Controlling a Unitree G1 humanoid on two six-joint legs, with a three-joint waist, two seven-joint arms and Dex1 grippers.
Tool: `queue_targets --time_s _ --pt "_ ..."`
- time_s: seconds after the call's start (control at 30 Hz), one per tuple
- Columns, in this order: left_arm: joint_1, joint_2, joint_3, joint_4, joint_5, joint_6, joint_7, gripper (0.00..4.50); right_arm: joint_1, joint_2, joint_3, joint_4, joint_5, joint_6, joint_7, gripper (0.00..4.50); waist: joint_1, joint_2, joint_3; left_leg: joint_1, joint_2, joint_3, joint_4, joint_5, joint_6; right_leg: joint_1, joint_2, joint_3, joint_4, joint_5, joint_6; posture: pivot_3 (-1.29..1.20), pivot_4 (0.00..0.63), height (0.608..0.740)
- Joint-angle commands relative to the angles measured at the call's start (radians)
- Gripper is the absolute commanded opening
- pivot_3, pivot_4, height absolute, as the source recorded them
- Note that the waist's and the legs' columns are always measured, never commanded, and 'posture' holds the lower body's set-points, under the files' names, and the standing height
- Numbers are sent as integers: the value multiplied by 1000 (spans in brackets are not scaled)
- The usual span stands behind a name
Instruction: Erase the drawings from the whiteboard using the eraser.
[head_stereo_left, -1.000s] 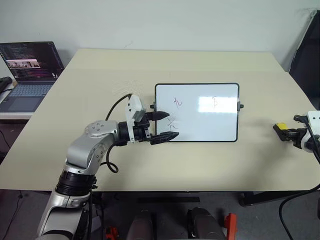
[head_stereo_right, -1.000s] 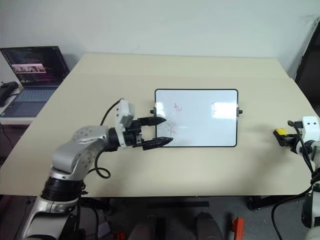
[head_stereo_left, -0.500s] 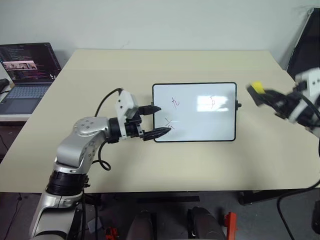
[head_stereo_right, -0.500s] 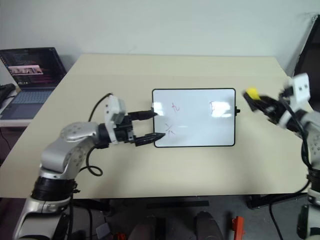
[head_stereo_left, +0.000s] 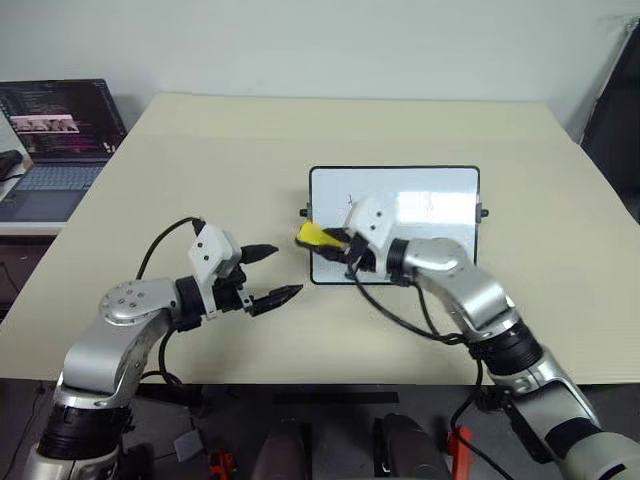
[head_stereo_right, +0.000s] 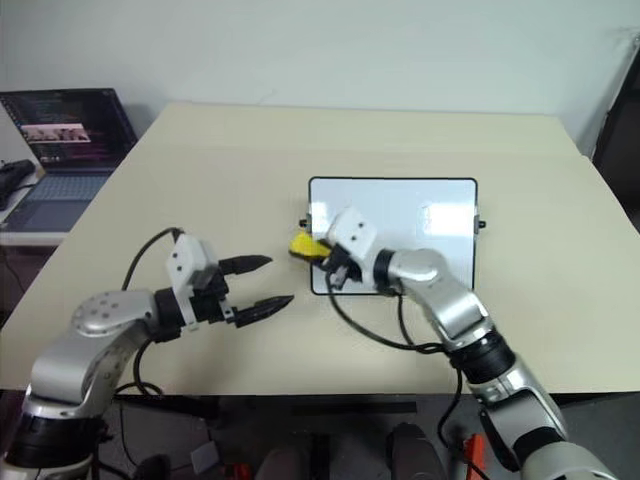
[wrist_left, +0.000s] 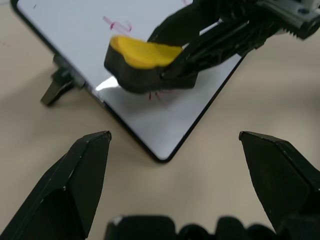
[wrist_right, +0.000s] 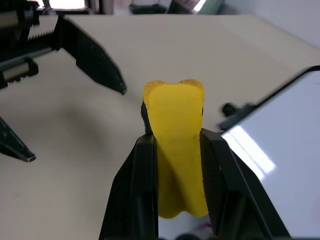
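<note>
Two grippers are facing each other over the matte beige surface (head_stereo_left: 150, 170). The right gripper (head_stereo_left: 322, 240) is clenching its jaws on the eraser (head_stereo_left: 313, 235), a bright yellow lump with a dark underside, which is hovering at the left short edge of the whiteboard (head_stereo_left: 430, 190). The left gripper (head_stereo_left: 270, 275) is sitting just off the board's near left corner, jaws spread wide and grasping nothing. The glossy white board, framed in thin black with rounded corners, is showing thin red-purple drawings (wrist_left: 117, 23); the strokes are reading as no letters. A laptop (head_stereo_left: 55, 135) is glowing at the far left, its screen text too small to read.
</note>
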Motion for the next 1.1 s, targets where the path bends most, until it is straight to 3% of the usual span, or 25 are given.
queue_targets --time_s 0.03,0.23,0.77,1.1 --pt "40 11 47 -57 -3 -3 26 4500 -26 1 14 31 -72 -91 9 818 5 0 0 -1 0 0 0 0 0 -1 -1 0 1 0 0 0 150 740" --pt "139 -23 37 -54 -14 -1 48 4500 -21 -5 36 123 -165 -163 27 817 1 0 0 0 0 2 0 0 0 -5 0 2 6 -1 -1 0 150 740" --pt "96 -50 -6 -9 -8 -13 51 4500 -100 -53 -41 335 -324 -240 -57 806 2 -1 -1 2 0 1 2 0 0 -2 1 1 9 -1 -2 0 150 740" --pt "65 -47 -19 17 -6 -21 40 4500 54 -137 95 174 -381 -192 149 805 1 -1 -1 6 0 -1 6 0 0 5 1 -1 8 -1 -2 0 150 740"
